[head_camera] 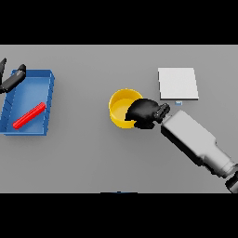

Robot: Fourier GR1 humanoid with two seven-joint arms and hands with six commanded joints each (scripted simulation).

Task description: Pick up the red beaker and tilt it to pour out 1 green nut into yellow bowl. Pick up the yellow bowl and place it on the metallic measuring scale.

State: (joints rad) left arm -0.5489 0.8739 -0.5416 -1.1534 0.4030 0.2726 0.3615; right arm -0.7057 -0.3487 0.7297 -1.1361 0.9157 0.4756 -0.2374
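Right robot hand [145, 113] covers yellow bowl [121, 109] rim, contents unclear.

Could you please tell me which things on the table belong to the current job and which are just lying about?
Job:
- round yellow bowl, right hand at its rim
- flat pale metallic measuring scale

Lying about:
- blue rectangular tray
- red bar in the tray

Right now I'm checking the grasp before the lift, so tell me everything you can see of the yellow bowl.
The yellow bowl is round, plain and smooth, like plastic, standing upright on the grey table near the middle, left of the white square scale. Its inside shows only yellow; no nut is visible. The right robot hand covers its right rim, dark fingers curled over the edge. Nothing else touches it.
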